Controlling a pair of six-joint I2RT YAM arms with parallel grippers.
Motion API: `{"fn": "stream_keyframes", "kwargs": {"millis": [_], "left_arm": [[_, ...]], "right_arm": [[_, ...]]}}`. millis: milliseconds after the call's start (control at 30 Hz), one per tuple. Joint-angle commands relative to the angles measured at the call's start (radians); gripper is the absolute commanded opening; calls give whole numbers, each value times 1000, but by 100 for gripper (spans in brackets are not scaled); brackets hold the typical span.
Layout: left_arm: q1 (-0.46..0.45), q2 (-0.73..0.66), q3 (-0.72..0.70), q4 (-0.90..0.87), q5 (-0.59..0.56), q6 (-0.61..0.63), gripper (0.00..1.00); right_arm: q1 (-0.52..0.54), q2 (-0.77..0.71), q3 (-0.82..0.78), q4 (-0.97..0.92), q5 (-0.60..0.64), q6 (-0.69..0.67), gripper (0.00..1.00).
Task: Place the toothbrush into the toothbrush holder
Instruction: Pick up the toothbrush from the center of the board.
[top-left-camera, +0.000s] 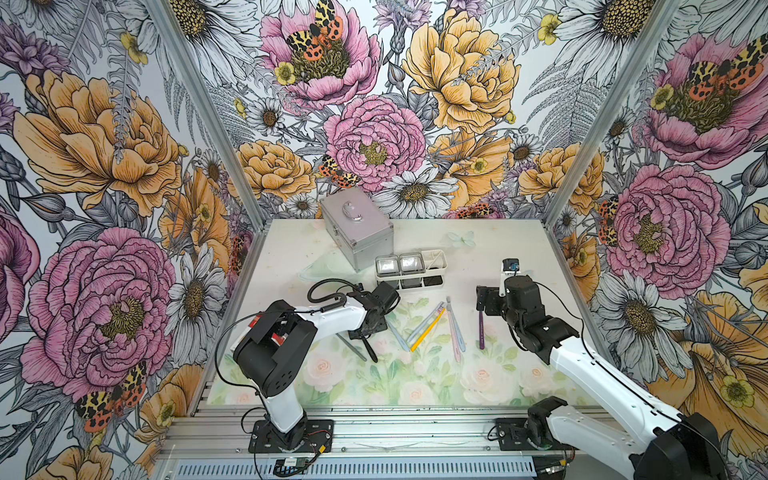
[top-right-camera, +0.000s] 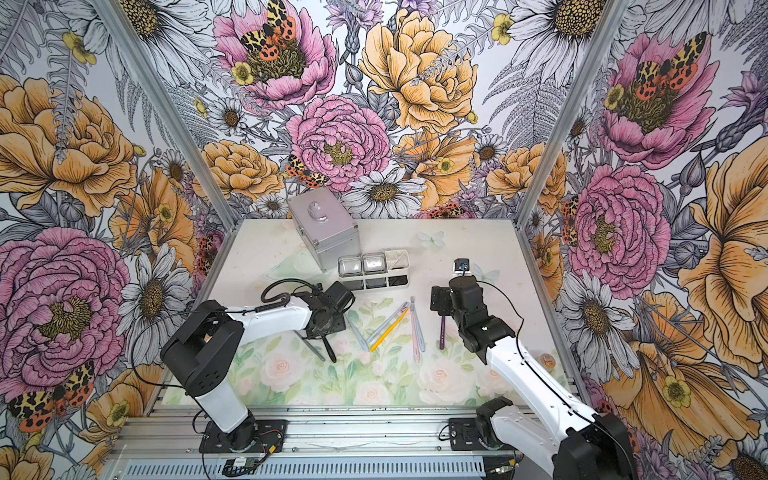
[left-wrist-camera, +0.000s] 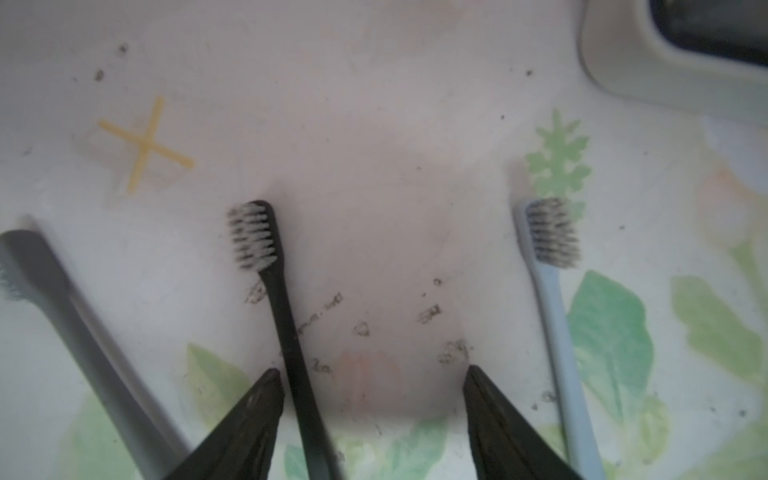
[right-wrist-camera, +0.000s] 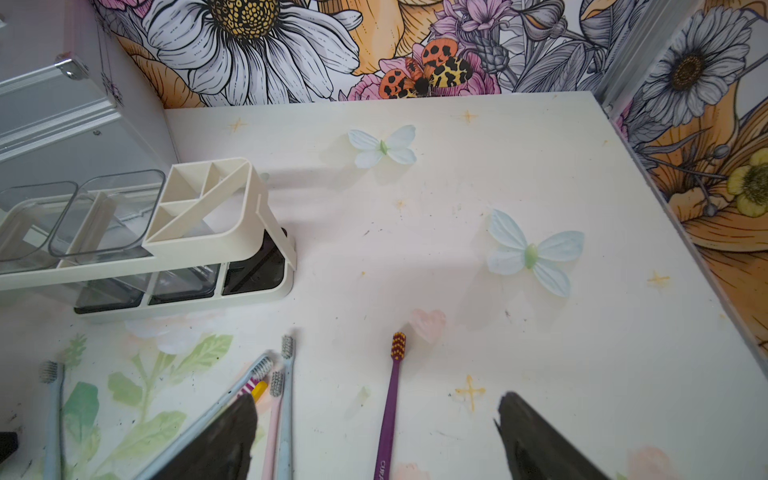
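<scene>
Left pincer released, jaws either side of black toothbrush lying on tabletop. Right pincer released above purple toothbrush. Toothbrush holder farther back.

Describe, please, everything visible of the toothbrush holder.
The toothbrush holder is a cream-white, plastic-looking caddy standing upright on the table, close before the silver case; contact cannot be told. It has three bays in a row: two carry clear square cups, the end one has an empty top split by slanted dividers. Along its lower front run dark openings.
</scene>
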Motion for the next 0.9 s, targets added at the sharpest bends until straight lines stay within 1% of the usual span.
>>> {"fn": "stream_keyframes", "kwargs": {"millis": [0, 67, 133, 167, 200, 333, 400, 433, 500, 567, 600, 867], "left_arm": [[8, 57, 3, 10, 31, -32, 62], [7, 74, 7, 11, 35, -33, 53], [4, 74, 16, 11, 39, -25, 41], [3, 116, 17, 11, 41, -21, 37], [2, 124, 20, 11, 45, -7, 33], [-3, 144, 9, 10, 43, 13, 28], [-3, 152, 3, 10, 46, 20, 28], [-3, 158, 2, 11, 47, 26, 25], [-2, 166, 3, 11, 47, 36, 17], [-2, 176, 13, 11, 56, 56, 2], [0, 179, 19, 11, 62, 69, 0], [7, 175, 38, 9, 76, 121, 0]], "right_arm": [[6, -25, -9, -34, 40, -7, 92], [4, -34, -9, -42, 56, -11, 92], [3, -43, -10, -44, 67, -15, 93], [4, -45, -10, -45, 72, -18, 93], [4, -46, -11, -46, 78, -19, 94], [2, -45, -10, -50, 95, -24, 94], [3, -44, -10, -54, 93, -21, 94], [2, -43, -9, -55, 93, -19, 94], [3, -39, -9, -57, 93, -18, 94], [2, -35, -6, -63, 94, -20, 94], [1, -33, -6, -63, 94, -19, 94], [2, -40, -2, -80, 83, -2, 94]]}}
